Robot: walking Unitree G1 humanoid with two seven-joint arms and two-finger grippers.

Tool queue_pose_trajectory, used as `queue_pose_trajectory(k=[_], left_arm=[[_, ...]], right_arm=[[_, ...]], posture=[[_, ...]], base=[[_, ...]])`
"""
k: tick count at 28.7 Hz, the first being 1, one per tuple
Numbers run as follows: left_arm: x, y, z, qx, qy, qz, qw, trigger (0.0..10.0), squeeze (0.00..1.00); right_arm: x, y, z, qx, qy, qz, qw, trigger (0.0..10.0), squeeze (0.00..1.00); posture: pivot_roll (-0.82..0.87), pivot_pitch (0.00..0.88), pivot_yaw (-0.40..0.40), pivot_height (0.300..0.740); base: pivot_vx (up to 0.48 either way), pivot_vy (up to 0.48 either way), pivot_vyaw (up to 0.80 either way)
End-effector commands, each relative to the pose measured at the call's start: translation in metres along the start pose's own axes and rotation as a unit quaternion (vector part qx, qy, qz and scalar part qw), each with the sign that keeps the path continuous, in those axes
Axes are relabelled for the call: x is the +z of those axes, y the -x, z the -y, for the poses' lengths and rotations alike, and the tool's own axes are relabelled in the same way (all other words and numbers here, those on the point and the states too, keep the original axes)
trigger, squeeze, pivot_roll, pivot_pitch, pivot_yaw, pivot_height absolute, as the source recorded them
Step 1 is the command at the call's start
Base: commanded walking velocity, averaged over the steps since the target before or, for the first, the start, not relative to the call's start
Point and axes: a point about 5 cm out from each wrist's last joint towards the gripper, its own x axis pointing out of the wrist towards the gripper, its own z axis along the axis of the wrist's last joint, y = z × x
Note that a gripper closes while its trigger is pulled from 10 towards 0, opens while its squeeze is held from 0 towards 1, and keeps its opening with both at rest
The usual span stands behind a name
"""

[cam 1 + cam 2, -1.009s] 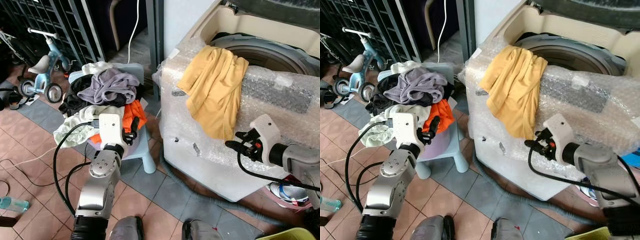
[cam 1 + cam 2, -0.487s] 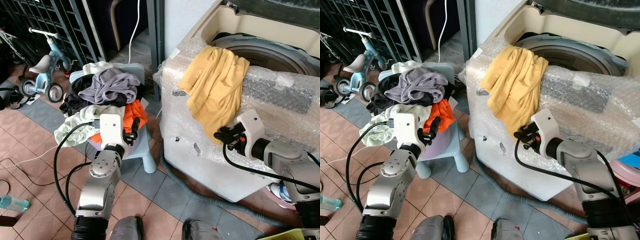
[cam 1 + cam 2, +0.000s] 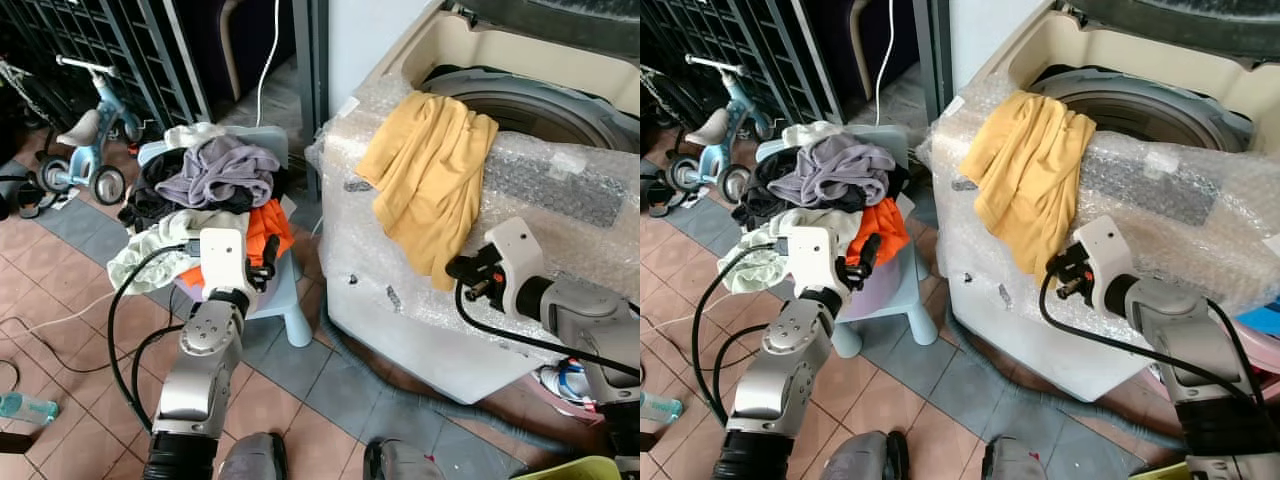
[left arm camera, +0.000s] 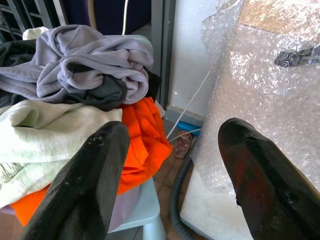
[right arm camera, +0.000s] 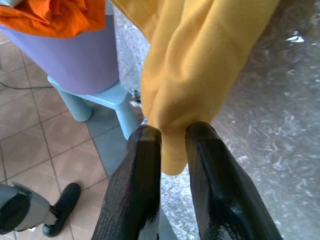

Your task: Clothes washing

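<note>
Right gripper (image 5: 172,137) is at the lower hem of the yellow garment (image 3: 430,180), which hangs above it over the bubble-wrapped rim of the washing machine (image 3: 560,190); left gripper (image 4: 170,165) is spread wide, empty, with the clothes pile (image 3: 205,190) on the pale blue stool (image 3: 290,300) just ahead

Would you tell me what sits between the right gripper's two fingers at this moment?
Nothing yet; the bottom hem of the yellow garment lies just beyond the right gripper's fingertips, seen in the right wrist view, against the bubble-wrapped washing machine.
</note>
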Motion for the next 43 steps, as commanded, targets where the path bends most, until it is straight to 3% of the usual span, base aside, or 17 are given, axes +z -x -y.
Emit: queue_pose_trajectory(k=[1,7,26,27,30,32,33,34,35,36,37,38,43], left_arm=[[-0.002,0.000,-0.001,0.002,-0.002,-0.007,1.000,10.0,0.00],[-0.003,0.000,-0.002,0.003,-0.004,-0.009,1.000,10.0,0.00],[-0.002,0.001,-0.003,0.005,-0.007,-0.008,1.000,10.0,0.00],[-0.002,0.001,-0.002,0.004,-0.007,-0.009,1.000,10.0,0.00],[-0.003,0.001,-0.001,0.002,-0.006,-0.010,1.000,10.0,0.00],[-0.003,0.000,0.000,0.001,-0.005,-0.011,1.000,10.0,0.00],[-0.003,0.000,0.000,0.001,-0.004,-0.011,1.000,10.0,0.00],[-0.003,0.000,0.000,0.001,-0.004,-0.011,1.000,10.0,0.00],[-0.003,-0.001,0.001,0.001,-0.004,-0.011,1.000,10.0,0.00],[-0.003,-0.001,0.001,0.001,-0.004,-0.011,1.000,10.0,0.00],[-0.003,-0.001,0.001,0.000,-0.004,-0.011,1.000,10.0,0.00],[-0.003,-0.001,0.002,0.000,-0.004,-0.011,1.000,10.0,0.00],[-0.003,0.000,0.000,0.004,-0.004,-0.010,1.000,10.0,0.00]], right_arm=[[0.005,0.003,-0.004,0.015,-0.018,0.017,1.000,10.0,1.00],[0.010,0.007,-0.006,0.040,-0.064,0.035,0.997,10.0,1.00],[0.013,-0.006,-0.012,-0.024,-0.029,0.028,0.999,10.0,1.00],[0.011,-0.006,-0.009,-0.043,-0.011,0.018,0.999,10.0,1.00],[0.010,-0.008,-0.006,-0.070,-0.014,0.019,0.997,10.0,0.97],[0.011,-0.012,-0.005,-0.104,-0.023,0.029,0.994,10.0,0.65],[0.010,-0.015,-0.007,-0.110,-0.028,0.031,0.993,10.0,0.54],[0.010,-0.017,-0.009,-0.112,-0.032,0.033,0.993,10.0,0.54],[0.011,-0.020,-0.013,-0.119,-0.042,0.041,0.991,7.0,0.50],[0.012,-0.023,-0.016,-0.128,-0.051,0.048,0.989,1.4,0.46],[0.012,-0.026,-0.018,-0.135,-0.057,0.053,0.988,1.4,0.46],[0.013,-0.028,-0.021,-0.137,-0.062,0.058,0.987,0.0,0.00],[0.022,-0.034,-0.032,-0.143,-0.100,0.100,0.980,0.0,0.00]], posture=[[-0.07,0.101,0.044,0.740],[-0.07,0.099,0.046,0.740],[-0.06,0.097,0.046,0.740],[-0.07,0.097,0.045,0.740],[-0.07,0.097,0.045,0.740],[-0.07,0.096,0.042,0.740],[-0.07,0.096,0.042,0.740],[-0.07,0.096,0.042,0.740],[-0.07,0.095,0.042,0.740],[-0.07,0.096,0.042,0.740],[-0.07,0.095,0.042,0.740],[-0.07,0.095,0.042,0.740],[-0.06,0.093,0.039,0.740]], base=[[0.000,0.000,0.00],[0.000,0.000,0.00],[0.000,0.000,0.00],[0.000,0.000,0.00],[0.000,0.000,0.00],[0.000,0.000,0.00],[0.000,0.000,0.00],[0.000,0.000,0.00],[0.000,0.000,0.00],[0.000,0.000,0.00],[0.000,0.000,0.00],[0.000,0.000,0.00],[0.000,0.000,0.00]])
